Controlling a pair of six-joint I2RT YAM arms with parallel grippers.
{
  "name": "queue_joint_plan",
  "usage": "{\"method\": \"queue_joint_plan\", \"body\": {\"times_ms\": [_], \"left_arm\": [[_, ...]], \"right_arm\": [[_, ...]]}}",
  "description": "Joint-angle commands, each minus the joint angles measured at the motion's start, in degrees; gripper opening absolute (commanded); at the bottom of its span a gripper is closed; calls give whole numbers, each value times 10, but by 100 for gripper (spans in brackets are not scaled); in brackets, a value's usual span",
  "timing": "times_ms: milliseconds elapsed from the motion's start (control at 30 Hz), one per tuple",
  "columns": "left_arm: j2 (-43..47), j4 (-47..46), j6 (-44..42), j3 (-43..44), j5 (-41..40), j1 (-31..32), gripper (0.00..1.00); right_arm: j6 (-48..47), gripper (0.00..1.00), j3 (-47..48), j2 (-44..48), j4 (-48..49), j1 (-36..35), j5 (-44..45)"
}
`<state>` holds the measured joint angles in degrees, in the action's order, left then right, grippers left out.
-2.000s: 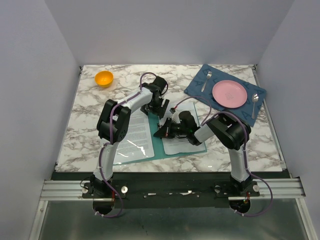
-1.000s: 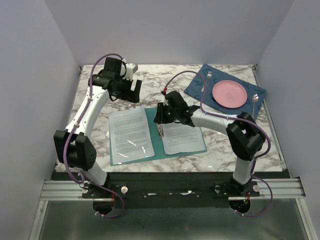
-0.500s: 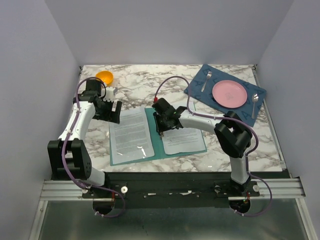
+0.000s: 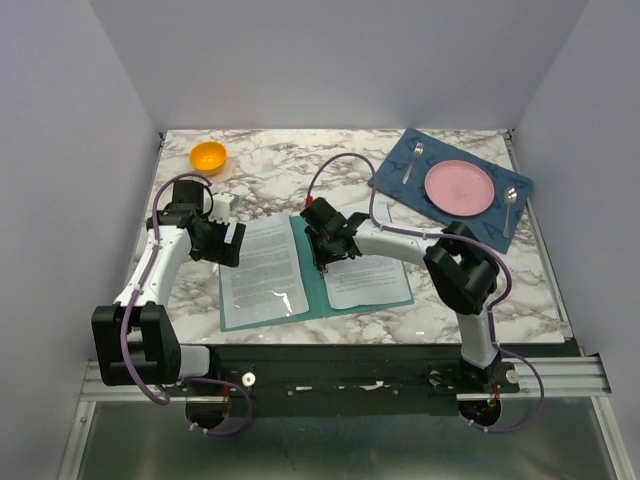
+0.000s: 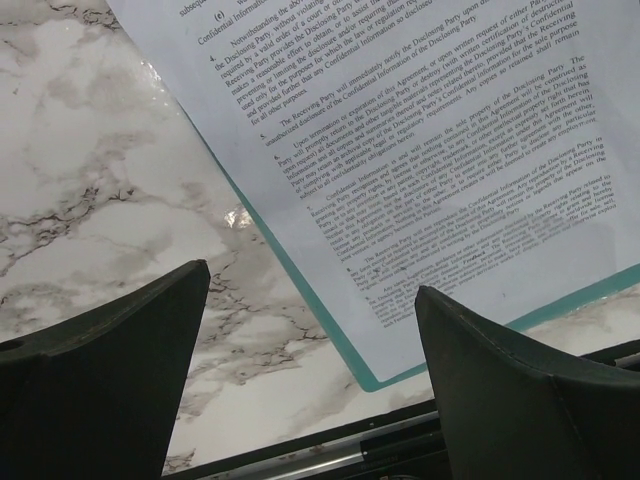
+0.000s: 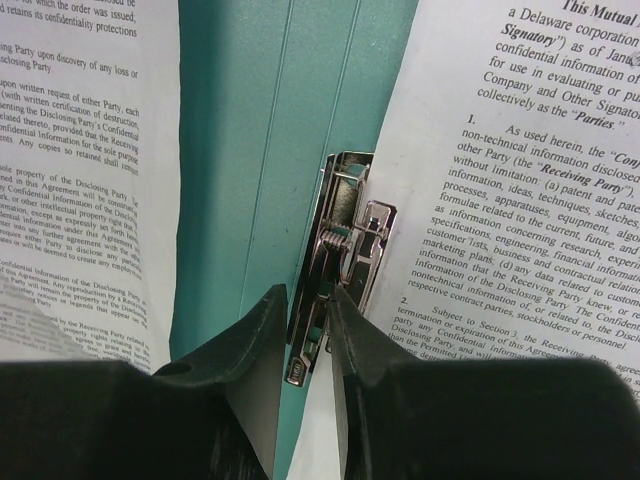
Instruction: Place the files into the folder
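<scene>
Marble desk (image 4: 270, 175): the open teal folder (image 4: 316, 288) lies flat by the near edge, with files (image 4: 262, 268) on both halves. My right pincer (image 6: 308, 300) is open a little around its metal clip (image 6: 345, 230). My left pincer (image 5: 312, 282) hangs wide over the folder's left edge. Orange bowl (image 4: 208, 157) at the far-left corner.

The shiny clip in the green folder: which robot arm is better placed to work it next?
Right, probably. The right gripper is partly open around the metal clip at the folder spine. The left gripper hangs open over the left sheet, at its outer edge, away from it.
</scene>
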<state>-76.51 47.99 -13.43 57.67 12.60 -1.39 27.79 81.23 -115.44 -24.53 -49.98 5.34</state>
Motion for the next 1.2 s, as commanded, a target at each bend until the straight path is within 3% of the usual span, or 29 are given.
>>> {"method": "queue_joint_plan", "body": {"times_ms": [0,300,667,833,1033,1167], "left_arm": [[22,-14,-15,-20,7,1,99],[45,-16,-32,-19,9,-1,99],[49,-15,-49,-23,-15,-2,99],[52,-11,-49,-12,-17,-3,99],[53,-10,-47,-5,-23,-3,99],[53,-4,-56,-1,-25,-4,99]], "right_arm": [[4,32,31,-28,-28,-12,29],[11,31,69,-65,-75,-33,70],[38,17,121,-143,-167,-47,144],[52,3,111,-136,-168,-46,153],[69,1,99,-118,-163,-46,157],[82,1,61,-55,-120,-46,150]]}}
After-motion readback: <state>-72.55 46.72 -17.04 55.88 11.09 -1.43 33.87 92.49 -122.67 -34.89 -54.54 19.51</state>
